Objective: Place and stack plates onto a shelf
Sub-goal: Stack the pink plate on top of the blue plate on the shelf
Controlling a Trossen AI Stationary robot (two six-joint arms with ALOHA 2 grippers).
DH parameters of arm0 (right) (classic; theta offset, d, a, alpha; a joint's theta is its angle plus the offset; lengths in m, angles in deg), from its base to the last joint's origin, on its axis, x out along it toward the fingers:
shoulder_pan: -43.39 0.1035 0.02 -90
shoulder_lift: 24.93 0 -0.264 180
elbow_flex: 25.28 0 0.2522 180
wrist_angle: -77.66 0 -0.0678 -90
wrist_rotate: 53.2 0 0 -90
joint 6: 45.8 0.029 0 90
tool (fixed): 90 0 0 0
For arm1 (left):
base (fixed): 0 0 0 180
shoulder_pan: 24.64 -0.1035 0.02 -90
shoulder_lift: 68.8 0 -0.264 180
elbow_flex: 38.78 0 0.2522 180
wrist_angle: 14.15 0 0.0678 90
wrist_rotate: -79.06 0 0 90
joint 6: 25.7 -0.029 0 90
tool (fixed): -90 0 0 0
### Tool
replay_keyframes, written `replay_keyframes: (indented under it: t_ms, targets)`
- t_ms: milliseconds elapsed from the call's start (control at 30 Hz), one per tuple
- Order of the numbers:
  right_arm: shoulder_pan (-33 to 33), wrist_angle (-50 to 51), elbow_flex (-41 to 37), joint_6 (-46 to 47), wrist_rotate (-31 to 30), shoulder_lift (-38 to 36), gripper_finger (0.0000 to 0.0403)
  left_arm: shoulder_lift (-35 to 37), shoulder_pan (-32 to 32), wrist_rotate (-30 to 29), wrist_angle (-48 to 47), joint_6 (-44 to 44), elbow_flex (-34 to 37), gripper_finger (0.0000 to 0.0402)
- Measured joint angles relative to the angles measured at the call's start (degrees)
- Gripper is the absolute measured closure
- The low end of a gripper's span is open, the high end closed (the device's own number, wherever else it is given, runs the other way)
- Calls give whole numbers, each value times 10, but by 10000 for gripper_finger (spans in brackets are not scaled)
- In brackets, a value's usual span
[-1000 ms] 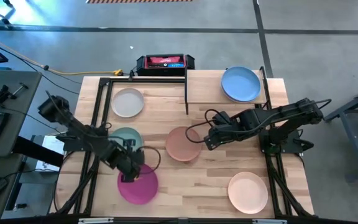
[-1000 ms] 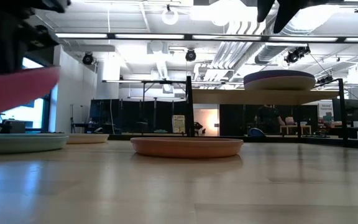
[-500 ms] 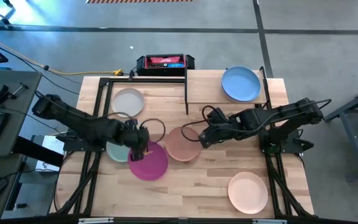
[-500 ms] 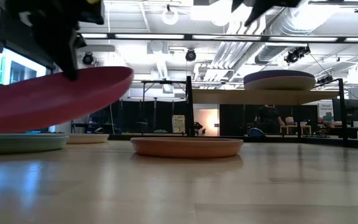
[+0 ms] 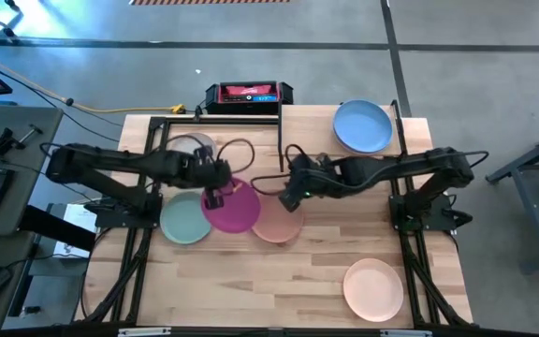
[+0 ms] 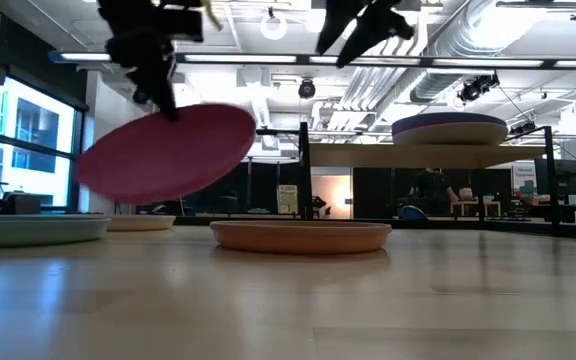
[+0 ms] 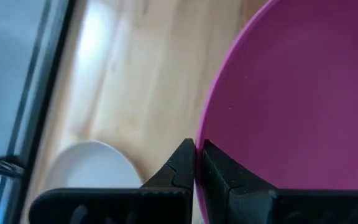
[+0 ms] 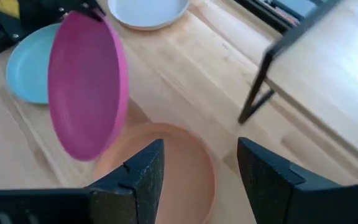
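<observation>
Two end effectors meet above the terracotta plate (image 5: 274, 223): left (image 5: 215, 183) clenching the purple plate (image 5: 233, 206), right (image 5: 291, 187) spread empty.

The plates are plain matte colours — purple plate (image 5: 233, 208), mint plate (image 5: 182, 223), terracotta plate (image 5: 279, 221), white plate (image 5: 188, 147) near the table's far left corner, peach plate (image 5: 373, 289) near the near right corner, blue plate (image 5: 362, 125). The blue one lies on the light-wood shelf (image 5: 312, 133) with its black frame. The table (image 5: 288, 281) is pale wood — the arms dark.
</observation>
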Motion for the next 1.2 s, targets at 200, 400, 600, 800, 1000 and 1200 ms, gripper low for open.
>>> replay_keyframes:
  t_ms: [200,400,600,800,1000,1200]
  targets:
    - [-25,-92,0,-52,15,40,222,0,-39,-2,1,-37,-58,399]
    - [-30,-140,0,-93,9,50,222,0,-74,-12,0,-66,-89,399]
    - [-33,-144,0,-111,-25,52,222,0,-94,-14,1,-73,-103,400]
    - [-49,-145,0,-87,-19,68,222,0,-97,-14,22,-83,-114,400]
    - [-60,-152,0,-74,-11,78,223,0,-97,-14,37,-92,-114,400]
    - [-69,-145,0,-34,-10,78,279,-1,-97,-15,41,-91,-114,401]
